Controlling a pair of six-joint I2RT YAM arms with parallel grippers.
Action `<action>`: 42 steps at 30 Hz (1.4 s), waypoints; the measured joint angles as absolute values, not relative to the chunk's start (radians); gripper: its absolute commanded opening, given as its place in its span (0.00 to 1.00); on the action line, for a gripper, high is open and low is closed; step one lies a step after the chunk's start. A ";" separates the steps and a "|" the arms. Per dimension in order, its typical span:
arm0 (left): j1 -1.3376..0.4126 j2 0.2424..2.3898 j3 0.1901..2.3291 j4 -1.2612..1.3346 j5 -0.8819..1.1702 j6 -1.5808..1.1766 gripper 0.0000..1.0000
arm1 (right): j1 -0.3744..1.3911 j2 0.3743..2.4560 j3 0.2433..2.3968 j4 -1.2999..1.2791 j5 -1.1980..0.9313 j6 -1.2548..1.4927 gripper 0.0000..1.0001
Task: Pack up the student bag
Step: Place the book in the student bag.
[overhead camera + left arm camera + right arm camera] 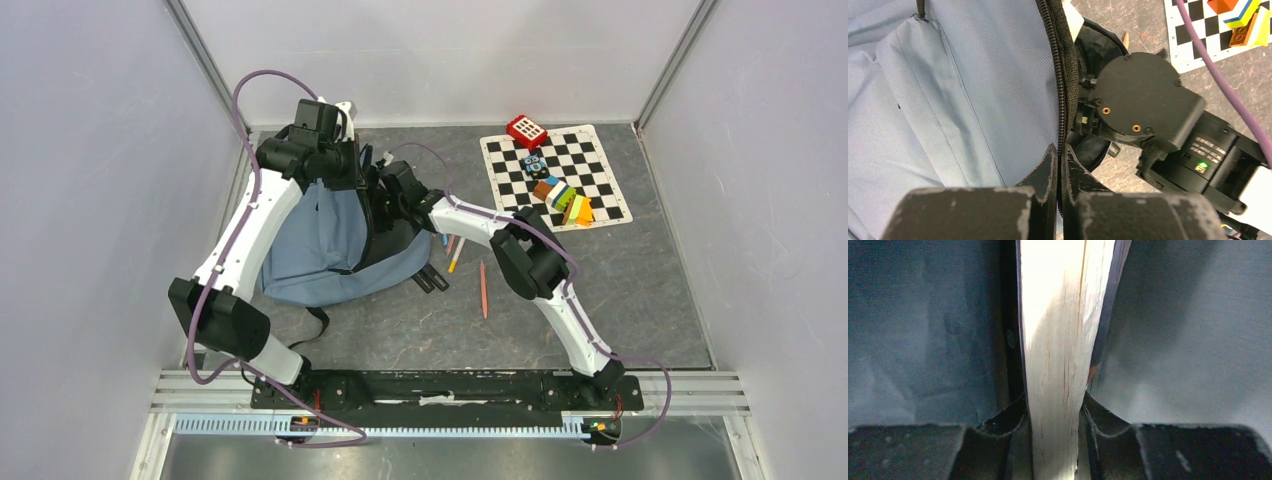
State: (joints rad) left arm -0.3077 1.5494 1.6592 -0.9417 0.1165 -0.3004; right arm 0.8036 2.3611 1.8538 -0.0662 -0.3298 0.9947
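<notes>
My left pincer (pixel 1062 152) pinches the soft blue-grey fabric backpack (pixel 963 90) at its zipper edge; right pincer (pixel 1054 407), inside it, clamps a book.

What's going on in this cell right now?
The left end effector is shut on the black zipper edge of the soft blue-grey fabric backpack, holding it open. The right end effector is inside the bag, gripping a book. Loose pencils lie on the table beside the bag; coloured blocks sit on the checkered mat.
</notes>
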 measured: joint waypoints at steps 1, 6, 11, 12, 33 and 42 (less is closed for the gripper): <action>-0.308 1.550 1.660 -0.940 0.118 -0.300 0.02 | 0.807 2.376 1.871 -0.069 -0.330 0.989 0.20; -0.308 1.556 1.660 -0.935 0.136 -0.300 0.02 | 0.832 2.441 1.951 -0.066 -0.342 0.976 0.31; -0.305 1.559 1.660 -0.942 0.149 -0.301 0.02 | 0.849 2.456 1.963 -0.053 -0.359 0.925 0.59; -0.304 1.559 1.660 -0.941 0.150 -0.301 0.02 | 0.848 2.456 1.963 -0.054 -0.358 0.898 0.65; -0.287 1.541 1.440 -0.723 0.244 -0.342 0.42 | 0.728 2.105 1.679 -0.215 -0.050 0.391 0.96; -0.295 1.539 1.369 -0.694 0.306 -0.331 1.00 | 0.619 1.761 1.441 -0.211 0.115 0.256 0.96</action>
